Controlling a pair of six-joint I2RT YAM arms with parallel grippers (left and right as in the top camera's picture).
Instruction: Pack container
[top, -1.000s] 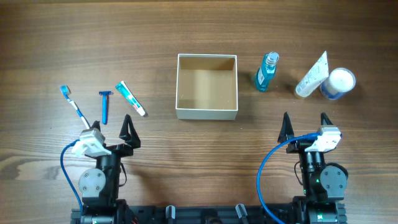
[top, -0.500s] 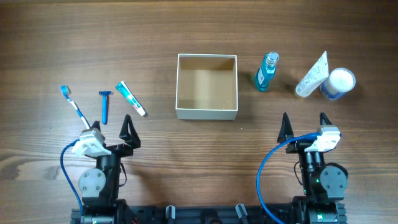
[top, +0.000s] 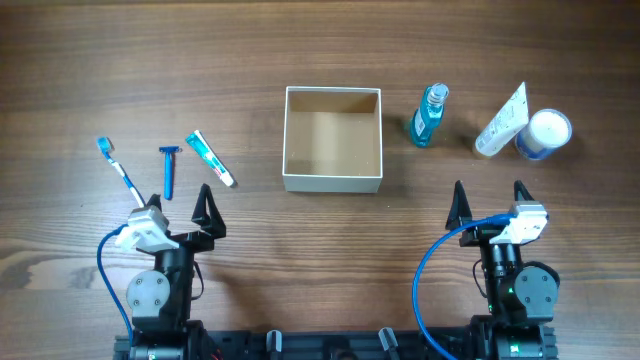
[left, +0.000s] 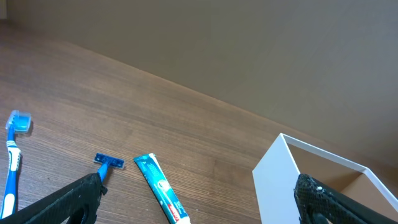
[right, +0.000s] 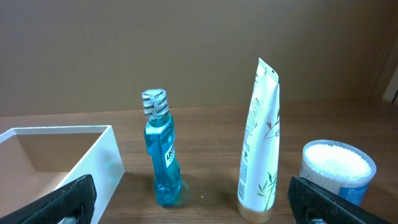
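The container (top: 333, 182), a square open box with white walls and a tan inside, stands empty at the table's middle; it also shows in the left wrist view (left: 280, 180) and the right wrist view (right: 99, 165). Left of it lie a toothbrush (top: 121, 173), a blue razor (top: 169, 170) and a toothpaste tube (top: 210, 158). Right of it stand a blue bottle (top: 429, 115), a white tube (top: 501, 122) and a round jar (top: 545, 133). My left gripper (top: 176, 207) is open and empty near the razor. My right gripper (top: 490, 201) is open and empty below the bottle and tube.
The wooden table (top: 320, 50) runs past all the items. Both arm bases sit at the front edge. A plain wall (right: 186, 50) rises behind the table.
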